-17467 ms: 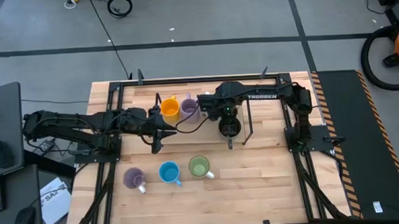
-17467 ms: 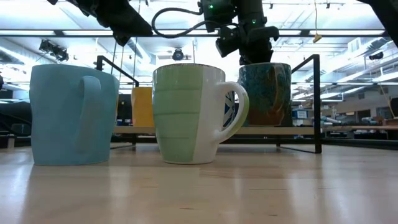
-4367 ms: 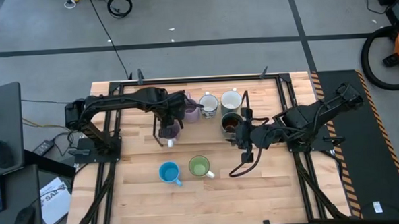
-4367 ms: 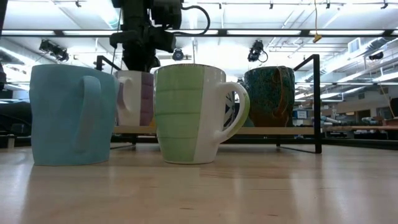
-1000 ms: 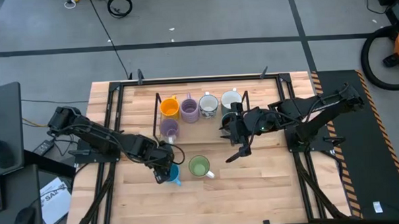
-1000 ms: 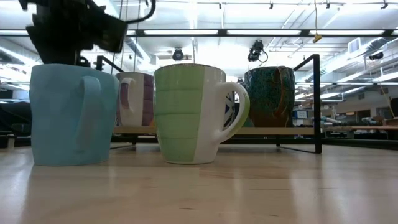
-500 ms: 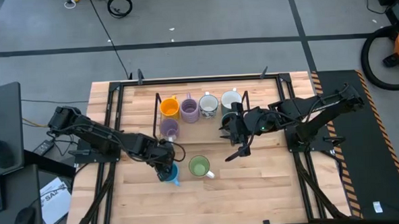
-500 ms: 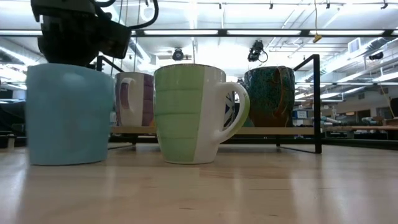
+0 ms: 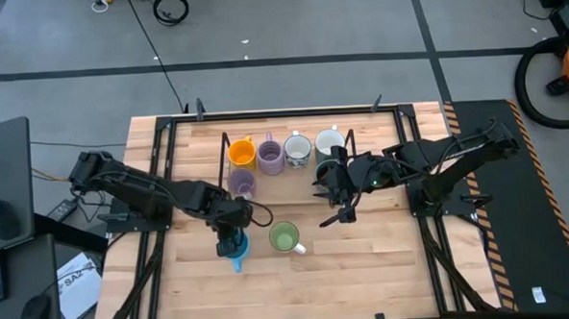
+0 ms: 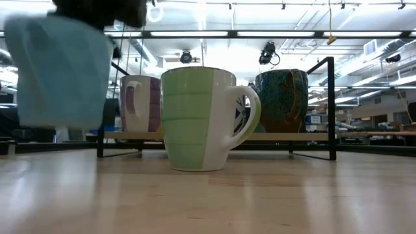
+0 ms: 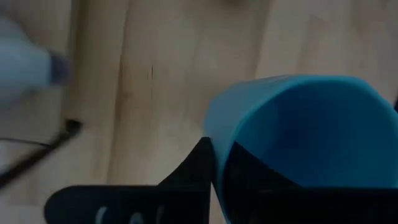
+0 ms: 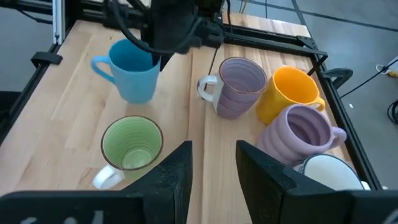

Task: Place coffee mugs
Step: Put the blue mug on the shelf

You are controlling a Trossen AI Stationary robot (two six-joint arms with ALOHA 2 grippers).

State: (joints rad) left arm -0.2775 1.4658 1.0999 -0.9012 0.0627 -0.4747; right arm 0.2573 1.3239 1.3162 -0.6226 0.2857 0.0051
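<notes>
With the left gripper [image 9: 234, 241] pinched on the rim of the bright blue mug [image 9: 235, 246], lifted tilted at lower centre-left, and the right gripper [image 9: 337, 211] idle, half-open at centre-right, the one-wall grip risked slipping or clipping the light green mug [image 9: 285, 237].

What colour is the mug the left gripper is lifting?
Bright blue mug, clearest in the right wrist view, held by the left gripper.
</notes>
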